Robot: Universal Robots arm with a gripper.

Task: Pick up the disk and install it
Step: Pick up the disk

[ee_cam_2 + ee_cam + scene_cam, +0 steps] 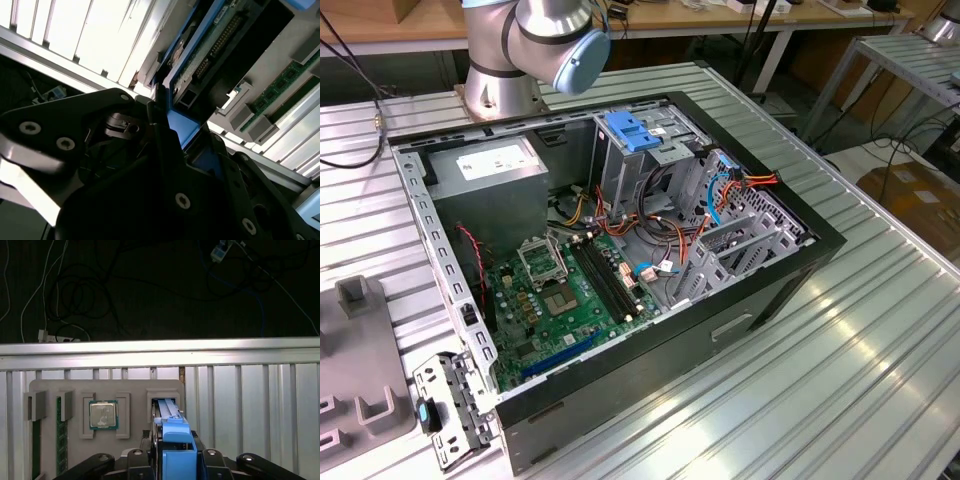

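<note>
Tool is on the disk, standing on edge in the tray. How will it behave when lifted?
Probably rigid: the disk is a flat block in a blue frame. Its smooth plastic edges might slip in the tool. Standing on edge in the tray, it could tip if released.

ribbed metal table (840,330) bears computer case (650,372), grey tray (380,350).

Open computer case (790,275) lay on the ribbed counter (820,380).
Inside sat a green motherboard (560,300), a grey power-supply box (485,185) and a blue-latched cage (632,135); a grey tray (75,387) held a processor chip (103,415).
</note>
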